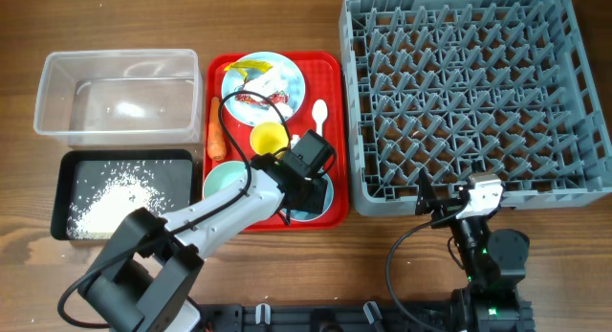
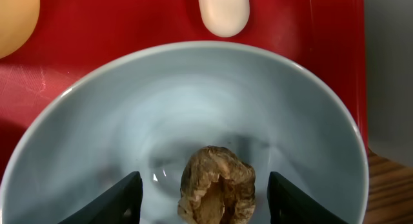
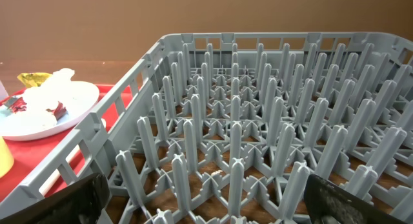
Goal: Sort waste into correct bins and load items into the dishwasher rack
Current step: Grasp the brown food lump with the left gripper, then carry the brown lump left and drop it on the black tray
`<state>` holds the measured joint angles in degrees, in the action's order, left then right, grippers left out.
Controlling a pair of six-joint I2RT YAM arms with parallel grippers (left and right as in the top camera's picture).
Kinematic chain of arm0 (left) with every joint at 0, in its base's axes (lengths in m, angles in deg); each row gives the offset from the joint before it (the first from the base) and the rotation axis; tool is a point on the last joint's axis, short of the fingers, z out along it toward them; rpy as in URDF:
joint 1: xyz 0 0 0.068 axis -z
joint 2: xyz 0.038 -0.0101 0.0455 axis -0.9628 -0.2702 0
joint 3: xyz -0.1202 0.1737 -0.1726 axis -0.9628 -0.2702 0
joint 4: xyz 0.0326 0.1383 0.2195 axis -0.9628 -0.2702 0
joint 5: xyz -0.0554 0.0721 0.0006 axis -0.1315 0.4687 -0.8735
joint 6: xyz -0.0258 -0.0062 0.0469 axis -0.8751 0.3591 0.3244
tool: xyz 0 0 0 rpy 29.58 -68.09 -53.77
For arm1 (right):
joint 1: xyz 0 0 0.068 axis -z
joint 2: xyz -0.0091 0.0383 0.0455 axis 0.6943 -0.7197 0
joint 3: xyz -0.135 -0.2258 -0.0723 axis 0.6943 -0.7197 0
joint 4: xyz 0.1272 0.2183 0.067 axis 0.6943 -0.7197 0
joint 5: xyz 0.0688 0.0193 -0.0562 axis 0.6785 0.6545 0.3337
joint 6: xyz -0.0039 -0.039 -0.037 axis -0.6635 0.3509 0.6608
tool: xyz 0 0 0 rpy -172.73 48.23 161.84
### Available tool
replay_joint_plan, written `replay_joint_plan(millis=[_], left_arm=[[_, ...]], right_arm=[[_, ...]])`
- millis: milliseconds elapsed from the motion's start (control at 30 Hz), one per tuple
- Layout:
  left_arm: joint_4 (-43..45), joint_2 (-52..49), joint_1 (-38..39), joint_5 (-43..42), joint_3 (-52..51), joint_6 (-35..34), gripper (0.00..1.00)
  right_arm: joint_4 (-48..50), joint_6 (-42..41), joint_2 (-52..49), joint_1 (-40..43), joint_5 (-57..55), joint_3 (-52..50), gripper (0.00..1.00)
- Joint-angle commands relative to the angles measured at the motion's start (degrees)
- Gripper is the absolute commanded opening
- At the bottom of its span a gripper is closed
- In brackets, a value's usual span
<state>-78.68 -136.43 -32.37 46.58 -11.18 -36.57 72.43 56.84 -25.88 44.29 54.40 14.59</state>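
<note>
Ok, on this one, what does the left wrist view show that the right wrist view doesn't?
Left wrist only: a brown food lump lying in a pale blue bowl, with the left fingers apart on either side of it, not touching. Right wrist only: the upright pegs of the grey dishwasher rack, and a plate holding crumpled wrappers and tissue. Both: the red tray.

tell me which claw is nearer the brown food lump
Left. The left claw straddles the brown food lump in the bowl; the right claw faces the dishwasher rack, far away.
</note>
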Motion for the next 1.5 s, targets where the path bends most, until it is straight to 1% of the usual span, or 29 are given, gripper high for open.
replay_joint_plan(millis=[0,100,167,200,333,400,467,667,767,933,1033,1100,1200,1333,1400,1433,1467], left_arm=[[0.42,-0.44,0.22,-0.68,0.81,-0.48,0.62],[0.44,-0.55,0.22,-0.66,0.81,-0.44,0.62],[0.61,-0.81,0.22,-0.68,0.81,-0.26,0.58],[0.61,-0.83,0.20,-0.68,0.81,-0.26,0.52],[0.59,-0.81,0.22,-0.68,0.81,-0.26,0.44],[0.42,-0.79,0.20,-0.68,0.83,0.61,0.33],[-0.07,-0.70,0.20,-0.46,1.05,1.01,0.28],[-2.51,1.99,0.20,0.35,3.02,1.03,0.28],[-5.20,4.55,0.20,3.30,4.70,1.05,0.29],[-7.23,8.48,0.15,3.72,5.92,1.05,0.30],[-9.01,11.67,-1.05,6.51,5.95,1.01,0.31],[-11.91,14.67,-3.78,9.90,5.95,1.01,0.33],[-15.21,18.03,-8.39,11.72,5.95,1.01,0.34],[-21.05,23.65,-21.44,13.55,5.95,1.01,0.34],[-23.52,24.92,-28.68,13.66,5.95,0.70,0.34],[-24.17,25.11,-33.22,13.73,5.95,-0.90,0.34],[-24.15,25.09,-37.07,13.73,5.95,-1.05,0.34]], right_arm=[[0.33,0.26,0.15,0.20,-0.39,-0.04,1.00],[0.33,0.28,0.15,0.20,-0.39,-0.04,1.00],[0.33,0.28,0.15,0.20,-0.39,-0.04,1.00],[0.33,0.28,0.15,0.20,-0.39,-0.04,1.00],[0.33,0.31,0.15,0.20,-0.39,-0.04,1.00],[0.33,0.31,0.15,0.20,-0.39,-0.04,1.00],[0.33,0.31,0.15,0.20,-0.39,-0.04,1.00],[0.33,0.28,0.15,0.20,-0.39,-0.04,1.00],[0.33,0.28,0.15,0.20,-0.39,-0.04,1.00],[0.33,0.28,0.15,0.20,-0.39,-0.04,1.00],[0.33,0.28,0.15,0.20,-0.39,-0.04,1.00],[0.33,0.28,0.15,0.20,-0.39,-0.04,1.00],[0.33,0.28,0.15,0.20,-0.39,-0.04,1.00],[0.33,0.28,0.15,0.20,-0.37,-0.04,1.00],[0.33,0.28,0.15,0.20,-0.39,-0.04,1.00],[0.33,0.28,0.15,0.20,-0.39,-0.04,1.00],[0.33,0.31,0.15,0.20,-0.39,-0.04,1.00]])
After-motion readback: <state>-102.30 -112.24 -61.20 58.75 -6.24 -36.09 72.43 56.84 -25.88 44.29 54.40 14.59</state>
